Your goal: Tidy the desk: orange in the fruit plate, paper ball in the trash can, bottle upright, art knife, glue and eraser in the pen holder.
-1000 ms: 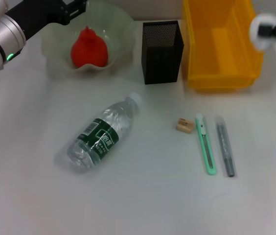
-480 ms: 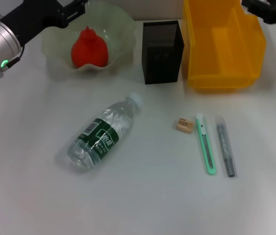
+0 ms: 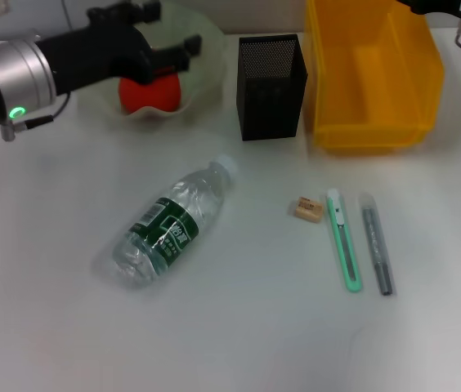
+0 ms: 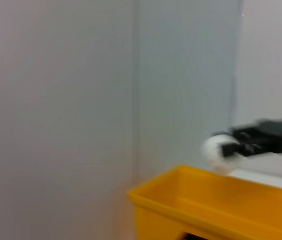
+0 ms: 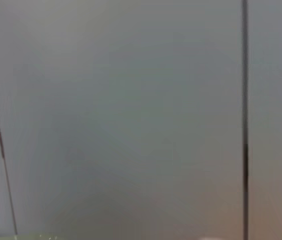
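Change since half a second ago: left gripper has swung in over the fruit plate, its forearm reaching from the left edge across the worktop, now covering the top of the orange; right gripper has drawn back to the far right corner behind the trash can. Left fingers: spread, black, above the orange, not gripping it. Right fingers: pinching the paper ball, seen in the left wrist view held above the bin's far rim. Orange: lying in the fruit plate. Pen holder: upright between plate and bin. Bottle: lying on its side, cap toward the pen holder. Eraser, art knife, glue: side by side on the worktop, right of the bottle.
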`<state>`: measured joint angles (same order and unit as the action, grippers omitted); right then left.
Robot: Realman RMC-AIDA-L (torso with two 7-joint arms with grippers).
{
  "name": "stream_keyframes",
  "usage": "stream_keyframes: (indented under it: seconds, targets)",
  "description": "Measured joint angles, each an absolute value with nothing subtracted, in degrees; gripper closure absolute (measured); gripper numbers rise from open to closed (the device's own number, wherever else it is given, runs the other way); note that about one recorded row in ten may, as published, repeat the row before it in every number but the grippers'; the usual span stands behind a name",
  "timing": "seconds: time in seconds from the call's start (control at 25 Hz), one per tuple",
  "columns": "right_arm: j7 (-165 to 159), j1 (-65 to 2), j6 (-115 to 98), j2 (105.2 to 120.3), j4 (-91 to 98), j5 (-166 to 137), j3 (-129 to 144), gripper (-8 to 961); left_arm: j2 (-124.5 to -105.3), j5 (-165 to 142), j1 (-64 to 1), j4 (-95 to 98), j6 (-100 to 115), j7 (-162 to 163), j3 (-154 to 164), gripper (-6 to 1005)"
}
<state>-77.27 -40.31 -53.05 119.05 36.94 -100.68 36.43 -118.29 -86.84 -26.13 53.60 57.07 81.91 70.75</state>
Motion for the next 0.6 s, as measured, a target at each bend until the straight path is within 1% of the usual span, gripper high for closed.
stream_keyframes:
  seconds: [0.04, 0.2, 0.36, 0.4, 0.44, 0.48, 0.52, 0.6]
  targets:
    - [-77.26, -40.45, -53.03, 119.06, 36.86, -100.76, 36.77, 417, -118.30, -92.47, -26.03, 57.30, 58.95, 88.30, 71.71, 212]
    - [-77.26, -40.59, -52.99, 119.07, 36.54, -100.92, 37.51, 296, -118.34, -97.22, -26.85, 60.19, 62.62, 94.25, 72.01, 211]
    - [-74.76, -39.31, -54.33, 119.12, 36.43, -98.30, 37.15, 263, -118.32, -99.93, -29.18, 61.60, 67.31, 99.64, 71.82, 212]
    - [-72.06, -38.24, -55.94, 119.20, 36.07, -95.22, 36.89, 254, -118.32, -99.93, -29.18, 61.60, 67.31, 99.64, 71.82, 212]
    - [-68.59, -37.02, -58.02, 119.20, 35.26, -90.99, 36.69, 246, -118.31, -102.83, -30.91, 61.71, 68.21, 103.04, 71.86, 211]
    - [-60.61, -34.02, -63.34, 119.15, 32.32, -80.55, 36.50, 246, -118.41, -106.09, -32.50, 61.62, 68.31, 106.11, 71.97, 211]
    - [-60.61, -34.02, -63.34, 119.15, 32.32, -80.55, 36.50, 246, -118.46, -107.37, -33.09, 61.55, 68.40, 107.33, 72.04, 211]
    - [-51.84, -30.77, -70.30, 119.10, 28.00, -67.47, 36.44, 246, -118.52, -108.61, -33.77, 61.38, 68.37, 108.51, 72.09, 211]
